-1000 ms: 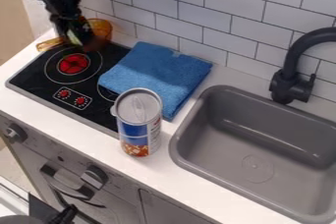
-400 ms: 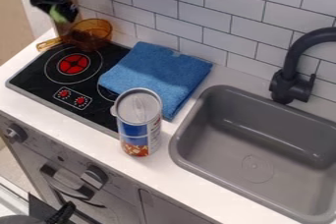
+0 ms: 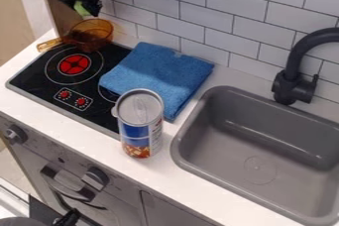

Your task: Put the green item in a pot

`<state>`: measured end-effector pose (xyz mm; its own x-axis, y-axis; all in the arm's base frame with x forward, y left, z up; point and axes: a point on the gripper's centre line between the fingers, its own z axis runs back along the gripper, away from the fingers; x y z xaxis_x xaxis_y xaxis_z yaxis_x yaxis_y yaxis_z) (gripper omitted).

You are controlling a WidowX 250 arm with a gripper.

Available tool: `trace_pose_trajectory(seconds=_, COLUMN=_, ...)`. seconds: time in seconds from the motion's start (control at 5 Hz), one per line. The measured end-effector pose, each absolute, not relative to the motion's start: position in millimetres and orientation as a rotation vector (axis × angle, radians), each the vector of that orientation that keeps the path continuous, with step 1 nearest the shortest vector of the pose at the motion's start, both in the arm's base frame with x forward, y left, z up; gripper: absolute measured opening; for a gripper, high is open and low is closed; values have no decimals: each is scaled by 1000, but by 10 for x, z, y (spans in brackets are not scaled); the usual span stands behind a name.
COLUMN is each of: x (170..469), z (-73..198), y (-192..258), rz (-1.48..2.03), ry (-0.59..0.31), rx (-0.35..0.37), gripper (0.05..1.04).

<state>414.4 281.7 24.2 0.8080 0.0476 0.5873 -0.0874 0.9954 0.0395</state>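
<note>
Up at eleven o'clock, the green item (image 3: pixel 81 8) is held pinched in the black two-finger pincer (image 3: pixel 86 10), just beyond the rim of the translucent amber pot (image 3: pixel 99 30). It's the drop that has to be watched now! If the grip is released short of the opening, the item could be caught on the rim or lost behind the pot, by the white tiled wall (image 3: pixel 200 3). How high it is held can't be judged exactly; if it is let go too high, it could be bounced out.

Trouble could be brought by the amber handle (image 3: pixel 51 44) too, pointed towards eight o'clock: were it clipped by a low pincer, the pot could be spun or tipped towards the black stove top (image 3: pixel 39 77) at seven. The folded blue cloth (image 3: pixel 159 71), laid at four from the pot, is less threatened.
</note>
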Motion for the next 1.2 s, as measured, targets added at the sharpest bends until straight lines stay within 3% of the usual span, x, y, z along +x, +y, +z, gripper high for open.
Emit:
trace_pose_trajectory(seconds=0.2, x=4180, z=103, y=2815, rz=41, ry=-570, rx=50, gripper=760)
trace_pose_trajectory(seconds=0.4, x=4164, z=155, y=2811, rz=25, ry=-543, rx=-4, gripper=981)
trace_pose_trajectory(seconds=1.0, x=3877, z=193, y=2751, rz=-69, ry=-486, rx=-82, gripper=995)
trace_pose_trajectory(seconds=1.2, x=3675, z=371, y=2690, rz=-128, ry=-472, rx=-73, gripper=995)
